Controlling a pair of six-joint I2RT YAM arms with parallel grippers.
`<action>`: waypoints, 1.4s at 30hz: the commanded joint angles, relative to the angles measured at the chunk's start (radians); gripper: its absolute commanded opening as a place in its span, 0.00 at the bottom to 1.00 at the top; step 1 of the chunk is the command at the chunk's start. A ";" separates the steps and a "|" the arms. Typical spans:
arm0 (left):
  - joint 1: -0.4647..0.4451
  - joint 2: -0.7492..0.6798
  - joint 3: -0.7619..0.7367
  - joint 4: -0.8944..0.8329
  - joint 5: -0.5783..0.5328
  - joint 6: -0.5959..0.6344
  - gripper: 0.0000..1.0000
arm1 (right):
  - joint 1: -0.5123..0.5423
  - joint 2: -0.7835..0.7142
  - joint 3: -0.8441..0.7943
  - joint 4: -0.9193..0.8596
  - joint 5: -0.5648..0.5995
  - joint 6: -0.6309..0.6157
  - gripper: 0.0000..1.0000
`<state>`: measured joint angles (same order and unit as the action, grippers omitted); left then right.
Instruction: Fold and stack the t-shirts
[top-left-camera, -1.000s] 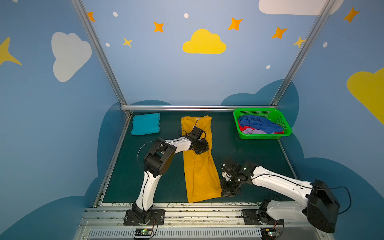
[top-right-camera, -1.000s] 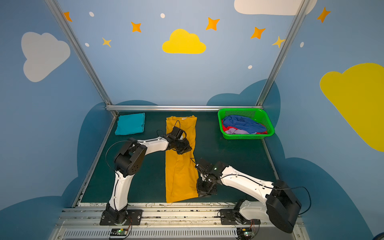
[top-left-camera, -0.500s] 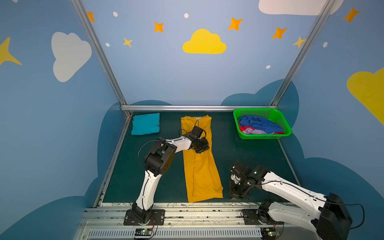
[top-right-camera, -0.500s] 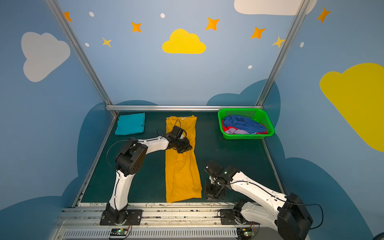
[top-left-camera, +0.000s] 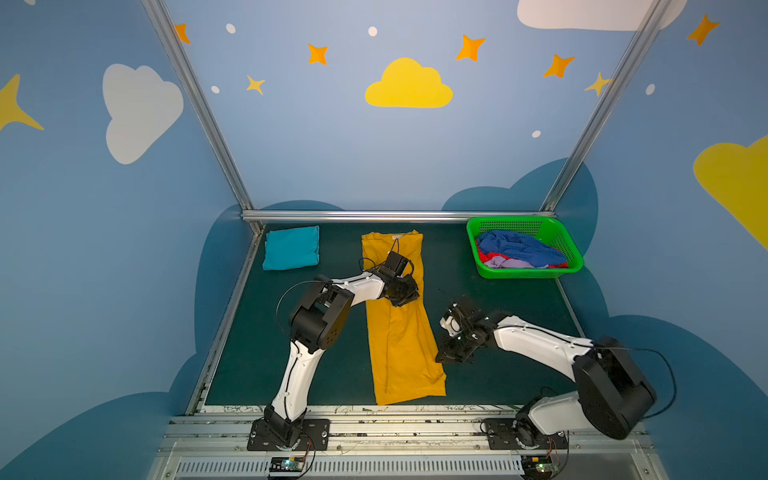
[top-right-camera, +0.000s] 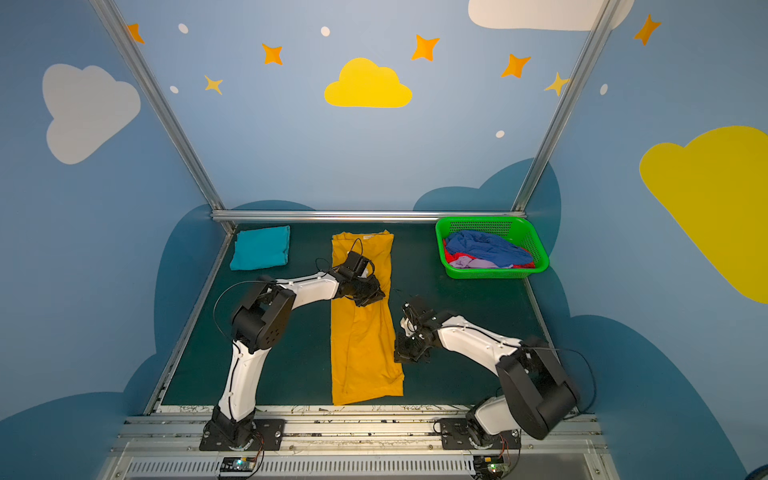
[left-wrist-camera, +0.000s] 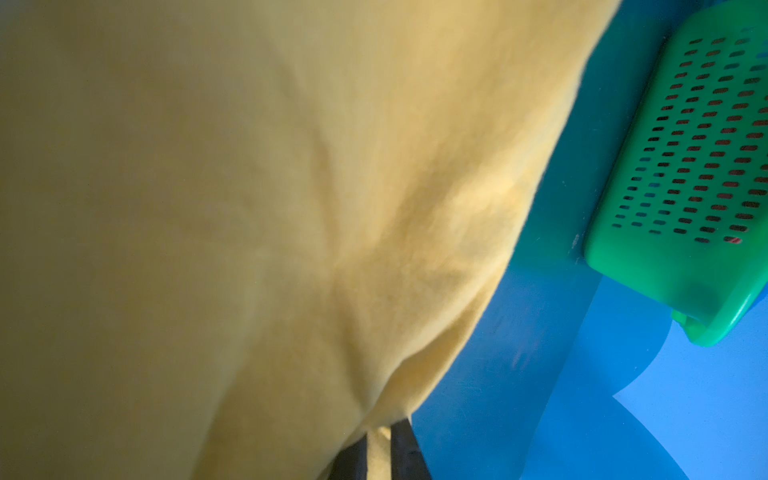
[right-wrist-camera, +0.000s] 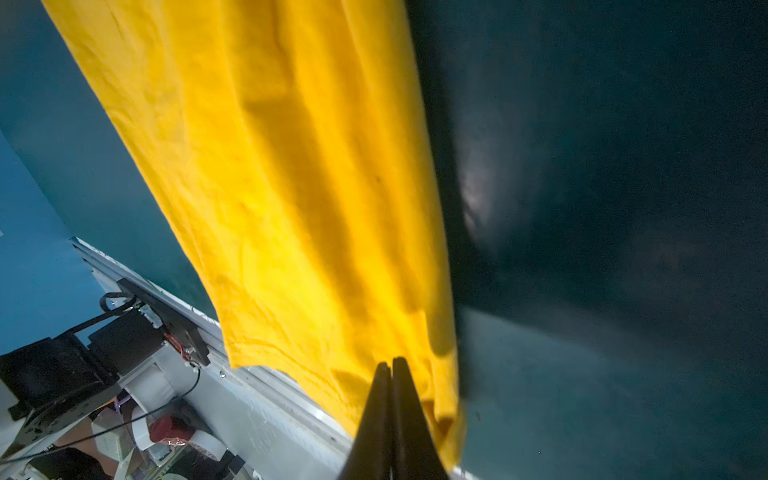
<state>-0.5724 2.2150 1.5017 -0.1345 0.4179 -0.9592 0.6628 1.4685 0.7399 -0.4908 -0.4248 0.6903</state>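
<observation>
I'm seeing the yellow tee (top-left-camera: 399, 345) (top-right-camera: 361, 345) lying mid-desk (top-left-camera: 490, 374) as a long narrow strip, running from the back edge to the front edge.

Left end effector (top-left-camera: 405, 293) (top-right-camera: 370, 297) is sitting on the strip's right edge, roughly halfway along it. The left wrist view is showing its fingers slightly apart on the yellow cloth (left-wrist-camera: 249, 208), so it's not gripping the tee.

Right end effector (top-left-camera: 446, 357) (top-right-camera: 403, 355) is hanging low just beside the strip's right edge, nearer the front. The right wrist view is showing its fingers (right-wrist-camera: 376, 415) pressed together with nothing between them, so it's closed and empty.

Teal tee (top-left-camera: 291, 248) (top-right-camera: 260, 248) is sitting folded in the back-left corner.

Basket (top-left-camera: 528, 272) (top-right-camera: 494, 272) is sitting in the back-right corner, holding the blue tee (top-left-camera: 515, 247), red tee (top-left-camera: 483, 254) and lavender tee (top-left-camera: 505, 262) in a loose heap.
</observation>
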 joint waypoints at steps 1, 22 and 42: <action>0.008 0.067 -0.013 -0.132 -0.097 0.017 0.15 | 0.014 0.019 -0.039 0.019 -0.055 -0.028 0.00; -0.014 0.032 0.036 -0.154 -0.058 0.003 0.24 | 0.305 -0.524 -0.076 -0.353 0.261 0.048 0.10; 0.372 -0.925 -0.439 -0.457 -0.344 -0.087 0.66 | 0.673 0.134 0.402 -0.207 0.613 -0.185 0.55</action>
<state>-0.2306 1.3289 1.1847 -0.4389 0.1715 -1.0325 1.3251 1.5433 1.0832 -0.7441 0.1795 0.5716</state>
